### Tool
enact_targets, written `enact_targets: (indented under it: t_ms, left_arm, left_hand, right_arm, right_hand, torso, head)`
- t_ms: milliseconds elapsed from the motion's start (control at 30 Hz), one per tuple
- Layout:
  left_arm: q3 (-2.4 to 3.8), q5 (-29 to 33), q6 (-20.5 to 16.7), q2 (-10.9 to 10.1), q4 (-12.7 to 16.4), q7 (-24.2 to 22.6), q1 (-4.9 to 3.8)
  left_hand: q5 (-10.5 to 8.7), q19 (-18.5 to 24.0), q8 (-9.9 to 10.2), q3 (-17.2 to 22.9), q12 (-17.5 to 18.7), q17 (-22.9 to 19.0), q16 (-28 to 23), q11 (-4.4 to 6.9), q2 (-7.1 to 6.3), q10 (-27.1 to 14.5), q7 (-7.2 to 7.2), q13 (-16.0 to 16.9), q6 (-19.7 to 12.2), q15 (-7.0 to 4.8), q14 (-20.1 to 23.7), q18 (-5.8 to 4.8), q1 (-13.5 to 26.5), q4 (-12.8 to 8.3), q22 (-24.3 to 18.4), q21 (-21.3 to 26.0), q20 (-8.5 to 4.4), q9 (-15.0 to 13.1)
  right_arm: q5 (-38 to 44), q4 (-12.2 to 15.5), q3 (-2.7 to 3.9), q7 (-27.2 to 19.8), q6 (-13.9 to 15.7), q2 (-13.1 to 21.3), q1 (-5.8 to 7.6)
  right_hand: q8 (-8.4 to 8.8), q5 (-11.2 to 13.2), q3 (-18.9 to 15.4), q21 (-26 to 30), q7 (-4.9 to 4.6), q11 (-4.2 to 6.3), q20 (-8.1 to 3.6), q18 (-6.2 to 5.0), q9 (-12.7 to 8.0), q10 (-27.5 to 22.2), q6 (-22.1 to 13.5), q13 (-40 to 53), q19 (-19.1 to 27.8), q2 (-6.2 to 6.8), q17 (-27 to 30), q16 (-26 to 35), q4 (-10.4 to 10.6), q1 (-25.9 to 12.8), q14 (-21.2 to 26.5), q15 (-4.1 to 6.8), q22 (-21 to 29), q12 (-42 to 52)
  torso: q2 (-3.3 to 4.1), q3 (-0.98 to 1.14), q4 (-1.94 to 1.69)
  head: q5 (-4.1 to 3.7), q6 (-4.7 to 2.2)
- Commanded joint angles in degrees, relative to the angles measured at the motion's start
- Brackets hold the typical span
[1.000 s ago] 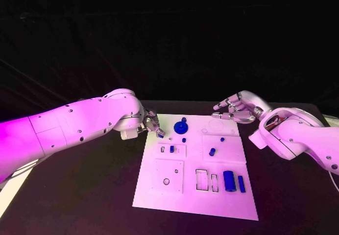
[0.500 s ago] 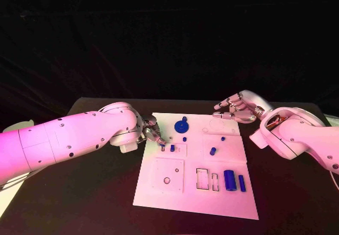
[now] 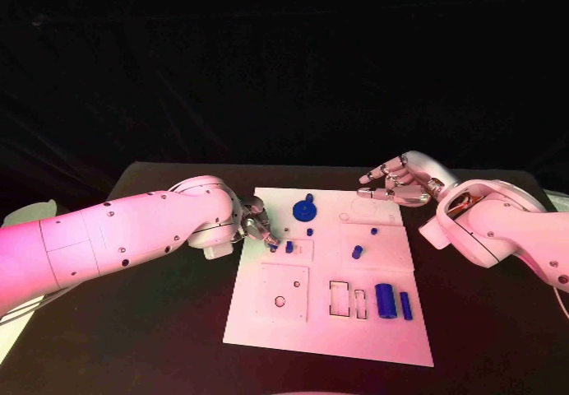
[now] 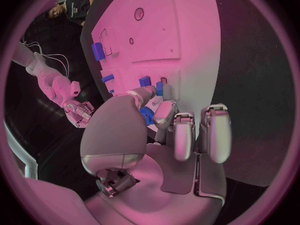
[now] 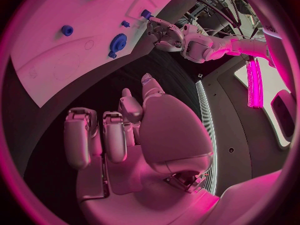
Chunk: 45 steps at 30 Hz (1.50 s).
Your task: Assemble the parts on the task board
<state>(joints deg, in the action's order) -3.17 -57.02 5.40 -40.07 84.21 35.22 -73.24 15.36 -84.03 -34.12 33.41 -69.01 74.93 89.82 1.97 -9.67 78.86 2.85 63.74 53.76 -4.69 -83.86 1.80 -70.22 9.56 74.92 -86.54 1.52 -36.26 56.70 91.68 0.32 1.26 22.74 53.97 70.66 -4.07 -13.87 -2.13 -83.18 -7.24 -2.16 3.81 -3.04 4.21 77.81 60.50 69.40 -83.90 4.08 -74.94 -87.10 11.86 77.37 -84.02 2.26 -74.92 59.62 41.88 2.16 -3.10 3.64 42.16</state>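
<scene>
Task board lies mid-table; your left hand has slid down its left edge over the past second and now pinches a small blue part near the rectangular slot. Right hand hovers empty, fingers loosely curled, off the far right corner; insertion looks imminent.

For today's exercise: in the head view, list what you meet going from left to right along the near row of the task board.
Small round hole → two narrow rectangular slots → thick blue cylinder → thin blue bar, all on the white task board.
</scene>
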Motion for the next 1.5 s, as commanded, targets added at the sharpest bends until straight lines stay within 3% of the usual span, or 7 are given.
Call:
enact_targets:
  t_ms: [33, 400, 1067, 1500]
  left_arm:
    - [0.0, -0.49, 1.75, 0.3, -0.12, 0.7, 0.05]
    - [-0.01, -1.22, 4.06, 0.5, -0.55, 2.08, 0.07]
    - [-0.01, -1.6, 4.15, 0.64, -0.42, 3.06, 0.08]
    - [-0.03, -1.21, 7.17, 1.64, -0.97, 4.43, 0.07]
  left_hand:
    - [0.22, -4.17, -0.29, 6.93, 0.22, 15.07, 0.18, -0.01, -0.39, 0.43, -0.6, -0.17, 0.55, -0.3, -6.14, -0.7, -0.32, -7.34, 11.03, -0.28, -0.48, 0.01]
    - [0.22, -4.14, -0.26, 6.92, 0.34, 15.07, 0.18, 0.0, -0.47, 0.42, -0.62, -0.33, 0.58, -0.31, -6.14, -0.68, -0.33, -7.46, 10.96, -0.22, -0.48, 0.06]
    - [0.26, -4.16, -0.26, 6.99, 0.31, 15.07, 0.18, 0.02, -0.44, 0.53, -0.63, -0.29, 0.7, -0.31, -6.14, -0.7, -0.38, -7.63, 11.02, -0.27, -0.48, 0.13]
    - [0.12, -4.29, 0.04, 5.66, 0.22, 15.07, 0.18, 0.22, -0.88, 1.12, -1.06, -0.31, 1.55, -0.41, -6.14, -0.78, 1.22, -7.39, 11.34, -0.49, -0.46, 0.79]
  right_arm:
    - [0.2, 0.06, 0.0, -0.1, -0.71, -0.05, -0.05]
    - [0.2, 0.09, 0.0, -0.1, -0.69, 0.0, -0.07]
    - [0.21, 0.12, 0.0, -0.14, -0.68, 0.0, -0.11]
    - [0.24, 0.25, 0.0, -0.09, -0.71, 0.09, -0.12]
  right_hand:
    - [-0.08, -0.24, -0.29, 0.2, 0.18, 0.03, 0.19, 0.13, 0.07, -0.24, 0.07, -0.07, -0.06, -0.13, -10.78, 0.18, -0.04, 0.33, -4.95, -0.24, -1.67, -0.27]
    - [-0.08, -0.24, -0.31, 0.2, 0.18, 0.03, 0.19, 0.13, 0.07, -0.24, 0.07, -0.07, -0.06, -0.14, -10.78, 0.19, -0.04, 0.34, -4.94, -0.24, -1.66, -0.28]
    - [-0.08, -0.24, -0.31, 0.2, 0.18, 0.03, 0.19, 0.13, 0.07, -0.24, 0.07, -0.07, -0.06, -0.14, -10.78, 0.19, -0.04, 0.34, -4.94, -0.24, -1.66, -0.28]
    - [-0.08, -0.24, -0.31, 0.2, 0.18, 0.03, 0.19, 0.13, 0.07, -0.24, 0.07, -0.07, -0.06, -0.14, -10.78, 0.19, -0.04, 0.34, -4.94, -0.24, -1.66, -0.28]
  torso:
    - [0.01, 0.01, -0.04]
    - [-0.02, 0.04, 0.02]
    - [-0.03, 0.04, -0.01]
    - [-0.05, 0.08, 0.04]
  head:
    - [0.04, 0.13]
    - [0.19, 0.42]
    - [0.19, 0.63]
    - [0.21, 0.96]
